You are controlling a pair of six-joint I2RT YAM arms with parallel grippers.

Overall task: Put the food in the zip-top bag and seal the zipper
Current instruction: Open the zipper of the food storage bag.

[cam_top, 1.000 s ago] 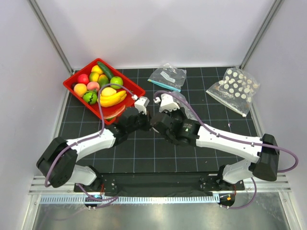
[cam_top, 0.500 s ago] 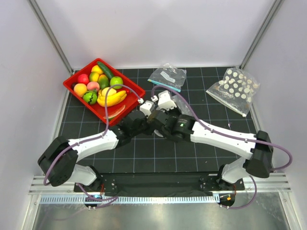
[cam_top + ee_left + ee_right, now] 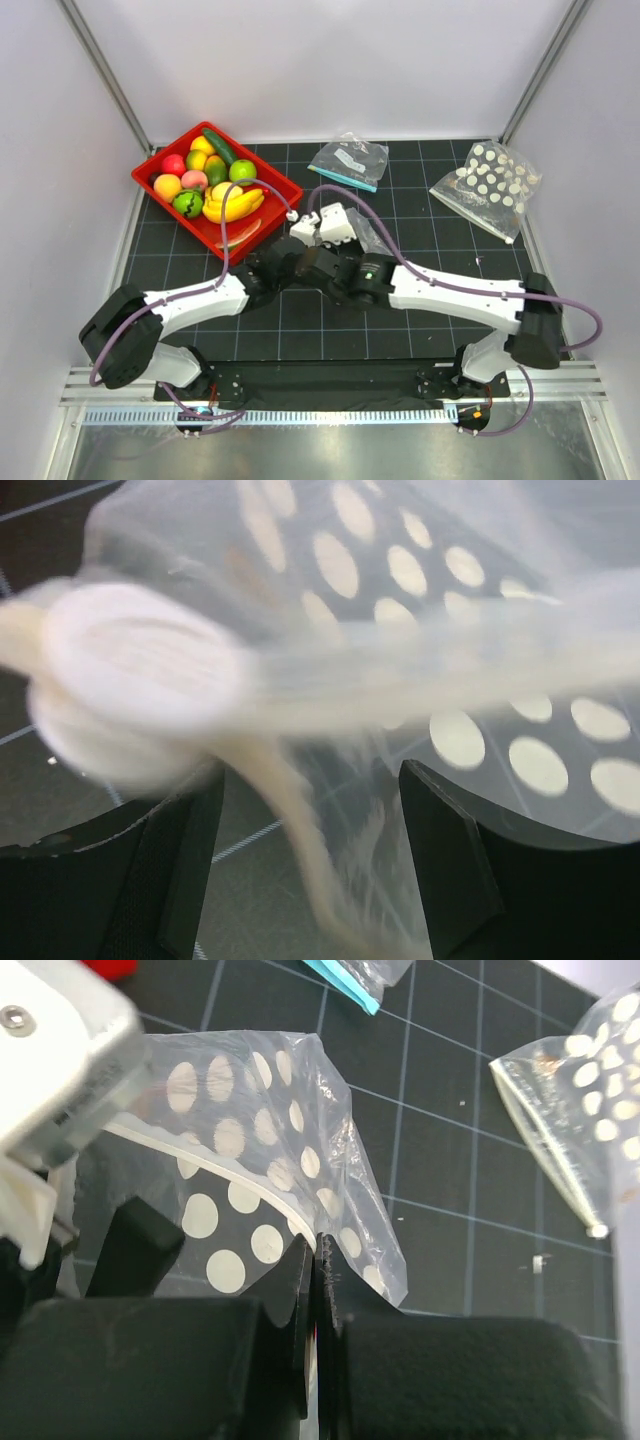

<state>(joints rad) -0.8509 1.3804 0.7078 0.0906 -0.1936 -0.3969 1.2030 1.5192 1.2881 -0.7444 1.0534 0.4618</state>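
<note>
The black gridded desk [image 3: 330, 338] carries everything. Both arms reach in from the near edge and meet over its middle. A red tray [image 3: 150, 167] sits at the far left corner. Another dotted bag [image 3: 492, 185] lies far right, and a clear undotted bag [image 3: 350, 160] with a teal strip lies far centre.

The zip-top bag [image 3: 250, 1150] hangs at mid-desk between the two wrists, crumpled and lifted at one side, well apart from the tray. The food [image 3: 215, 180] is all in the tray: bananas, green, red and orange pieces.

The right gripper [image 3: 318, 1250] has its fingers pressed together, pinching the bag's rim. The left gripper [image 3: 310, 775] has its fingers spread wide. The blurred film crosses between them. The zipper [image 3: 245, 1188] runs as a white strip into the right fingers.
</note>
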